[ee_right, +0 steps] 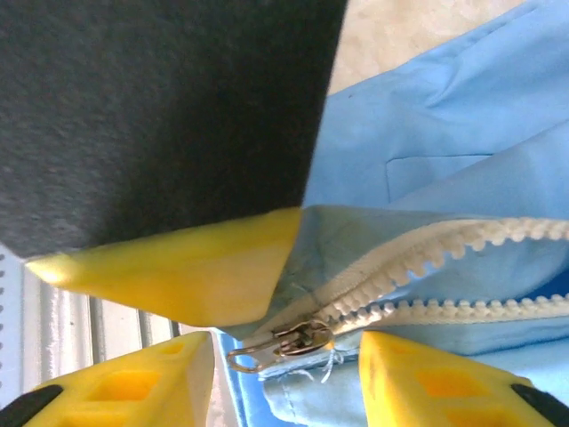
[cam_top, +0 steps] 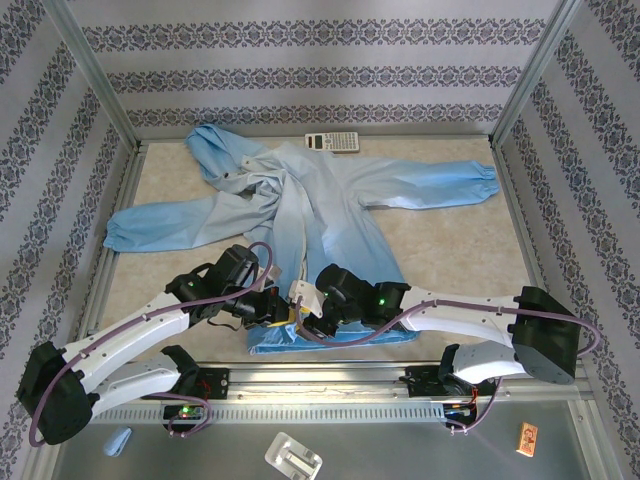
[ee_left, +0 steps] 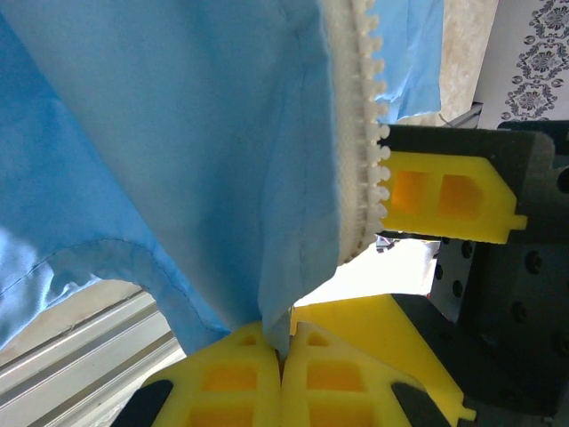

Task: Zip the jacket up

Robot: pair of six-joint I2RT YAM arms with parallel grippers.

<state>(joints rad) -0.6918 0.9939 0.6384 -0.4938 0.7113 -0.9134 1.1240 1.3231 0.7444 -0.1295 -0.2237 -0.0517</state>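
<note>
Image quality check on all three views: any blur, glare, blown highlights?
Top external: evenly lit, sharp, no glare. Left wrist: white patch below the zipper teeth is blown out; jacket sharp. Right wrist: slider in focus, dark mass upper left blurred.

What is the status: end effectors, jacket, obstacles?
Left end effector shut on jacket hem. Right end effector open astride zipper slider, teeth beyond unjoined. Calculator at far edge, not in way.

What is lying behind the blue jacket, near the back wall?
A calculator lies on the table just beyond the jacket; whatever is under the fabric is covered.
</note>
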